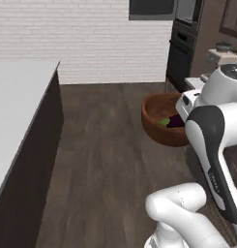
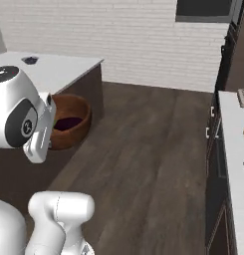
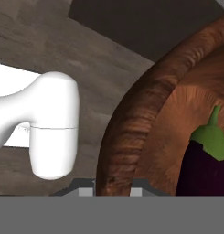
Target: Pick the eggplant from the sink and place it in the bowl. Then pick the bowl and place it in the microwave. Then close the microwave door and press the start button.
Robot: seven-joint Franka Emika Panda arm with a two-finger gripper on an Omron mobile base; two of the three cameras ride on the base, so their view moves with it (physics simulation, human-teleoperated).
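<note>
Pincer [image 3: 112,189] clamps bowl [image 3: 131,137] rim; eggplant [image 3: 205,169] lies inside.

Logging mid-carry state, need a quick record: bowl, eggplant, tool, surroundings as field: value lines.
bowl: reddish-brown wooden bowl, lifted over the wood floor, off any counter
eggplant: dark purple eggplant with green stem end, lying inside the bowl
tool: tool shut on the bowl's thick rim, one fingertip each side of the wall
left of arm: grey-topped counter
ahead: white brick wall, black oven to its right
</note>
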